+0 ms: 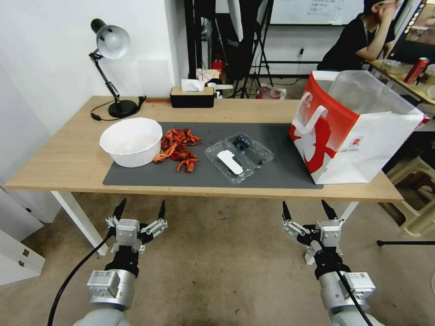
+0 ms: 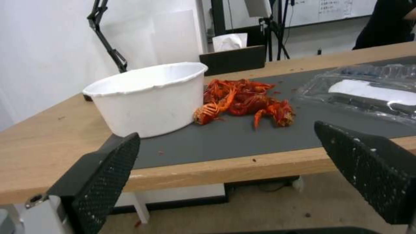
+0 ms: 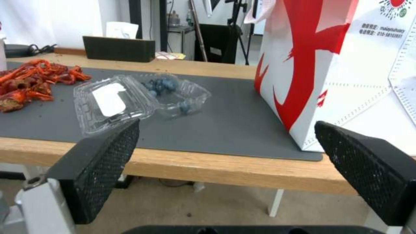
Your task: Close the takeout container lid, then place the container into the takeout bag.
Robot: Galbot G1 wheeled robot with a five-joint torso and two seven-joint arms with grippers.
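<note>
Nothing done yet: lid (image 1: 229,161) open, nothing bagged.
I see the takeout container (image 1: 239,155) left of takeout bag (image 1: 358,127) on worktop (image 1: 68,154); left claw (image 1: 139,212) and right claw (image 1: 309,211) both spread, empty, short of it.

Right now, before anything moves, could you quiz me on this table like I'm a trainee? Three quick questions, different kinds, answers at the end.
1. True or false: the lid of the takeout container is shut.
2. Multiple choice: which lies between the white bowl and the container? A) the tissue box B) the crayfish pile C) the desk lamp
3. Fill in: the takeout bag stands on the robot's ____ side of the table.

Key
1. False: it lies open flat on the grey mat, blueberries uncovered.
2. B.
3. Right.
The left hand and right hand are open, in front of the table.
</note>
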